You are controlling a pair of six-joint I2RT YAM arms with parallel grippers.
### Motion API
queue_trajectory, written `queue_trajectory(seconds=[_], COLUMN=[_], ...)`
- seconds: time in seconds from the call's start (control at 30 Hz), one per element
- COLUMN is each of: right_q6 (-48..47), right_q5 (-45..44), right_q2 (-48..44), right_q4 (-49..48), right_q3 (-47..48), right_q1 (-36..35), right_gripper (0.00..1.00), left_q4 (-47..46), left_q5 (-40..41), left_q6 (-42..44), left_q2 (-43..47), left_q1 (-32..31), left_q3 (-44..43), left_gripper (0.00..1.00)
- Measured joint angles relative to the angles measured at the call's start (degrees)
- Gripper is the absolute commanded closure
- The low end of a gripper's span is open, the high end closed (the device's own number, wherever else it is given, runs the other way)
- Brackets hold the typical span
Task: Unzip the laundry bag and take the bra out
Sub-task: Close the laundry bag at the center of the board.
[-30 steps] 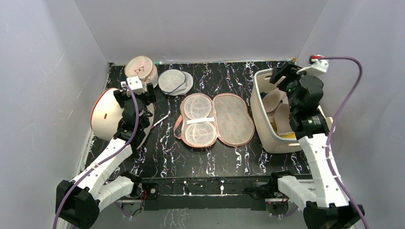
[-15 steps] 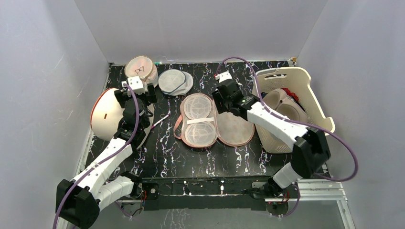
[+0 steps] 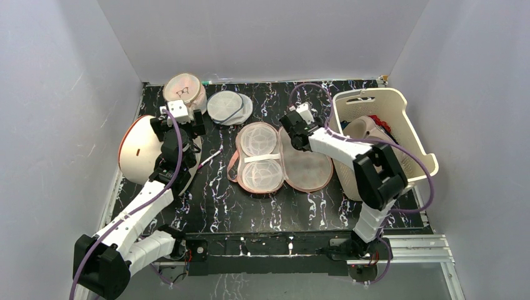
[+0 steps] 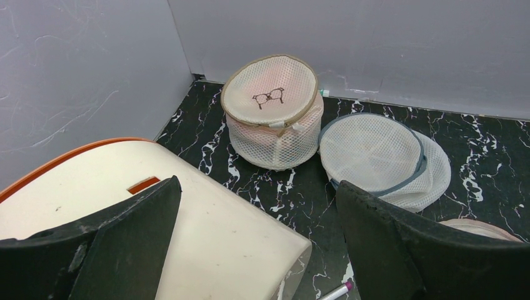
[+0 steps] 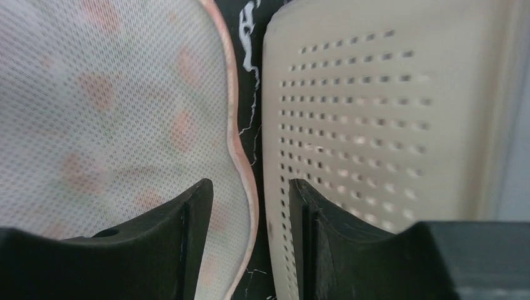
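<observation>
Laundry bag (image 3: 306,165) unzipped, splayed flat on surface (image 3: 206,206).
Peach rim, pink mesh lining (red blotches); left claw (image 4: 257,187) wide apart, right claw (image 5: 250,187) slightly parted.

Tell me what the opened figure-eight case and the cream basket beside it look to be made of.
The laundry bag looks like soft fabric lined with fine white mesh, matte: tiny holes, reddish prints showing through, a pink bound edge. The basket looks like rigid moulded plastic, cream and smooth: neat rows of small holes in its wall.
</observation>
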State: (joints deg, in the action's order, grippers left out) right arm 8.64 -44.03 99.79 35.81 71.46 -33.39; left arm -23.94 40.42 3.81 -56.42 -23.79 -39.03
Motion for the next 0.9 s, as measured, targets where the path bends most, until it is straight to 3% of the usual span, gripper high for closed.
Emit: queue_trajectory(seconds=[0.37,0.67,0.9], right_q6=[1.33,1.14,1.14], right_q5=[-3.89,-5.31,-0.59], right_q2=[10.97,12.2,12.22], right_q4=[-1.27,-3.93,-6.54], right_q3=[0.0,-0.04,-0.87], right_q1=[0.96,2.71,5.11], right_gripper=[0.72,0.71,0.68], left_q4=[-0.02,-0.02,-0.02], left_q5=[0.02,0.02,0.02], left_q6=[0.02,0.0,0.02], left_q2=[0.04,0.31,0.46], left_q1=[0.0,0.0,0.0], left_q3=[0.0,0.0,0.0], left_gripper=[0.06,0.06,0.06])
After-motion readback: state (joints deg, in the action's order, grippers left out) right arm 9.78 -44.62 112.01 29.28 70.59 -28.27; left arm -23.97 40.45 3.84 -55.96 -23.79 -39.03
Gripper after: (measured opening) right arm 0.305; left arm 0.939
